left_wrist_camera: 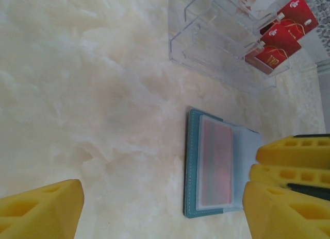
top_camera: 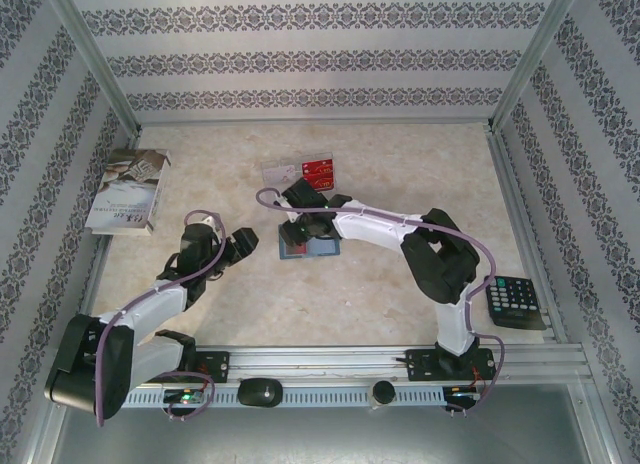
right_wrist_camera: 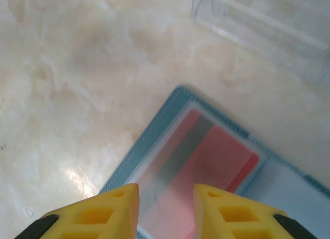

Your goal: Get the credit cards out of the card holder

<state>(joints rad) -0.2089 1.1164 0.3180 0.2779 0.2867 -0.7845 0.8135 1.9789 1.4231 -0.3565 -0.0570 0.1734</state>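
On the marbled bench [top_camera: 400, 164], the opened card holder [right_wrist_camera: 145, 138] is lying centrally, a red credit card [right_wrist_camera: 216, 156] inside; the right pincer [right_wrist_camera: 165, 210] is hovering above it, slightly parted, the left pincer [left_wrist_camera: 162, 208] spread wide.

Bright, even light; wrist views soft, pale glare on table [right_wrist_camera: 72, 174].

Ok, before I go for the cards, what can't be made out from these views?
Top external: the right end effector covers most of the card holder; cards left inside can't be counted.
Left wrist: yellow fingers hide part of the holder's pale panel.
Right wrist: the frame edge cuts the holder off; the red card under its clear sleeve is blurred, print unreadable.
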